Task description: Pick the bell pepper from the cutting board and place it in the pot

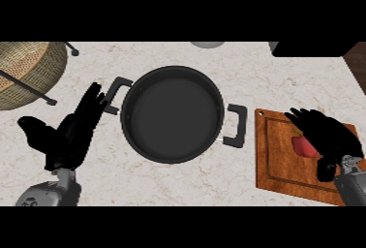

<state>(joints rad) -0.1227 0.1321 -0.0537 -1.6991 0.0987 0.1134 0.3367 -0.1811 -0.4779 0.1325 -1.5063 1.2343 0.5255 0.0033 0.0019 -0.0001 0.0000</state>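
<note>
A red bell pepper [304,146] lies on the wooden cutting board [277,164] at the right of the counter. My right hand [328,138] is over the board, right above the pepper and hiding most of it; its fingers stretch out toward the upper left and do not curl round the pepper. A dark pot [172,114] with two side handles stands in the middle, nothing in it. My left hand [71,131] rests open to the left of the pot, fingers pointing up beside the pot's left handle.
A woven basket [28,72] with dark utensil handles sits at the upper left. A pale round object [207,44] and a black appliance [311,48] lie along the counter's far edge. The counter's right edge runs just past the board.
</note>
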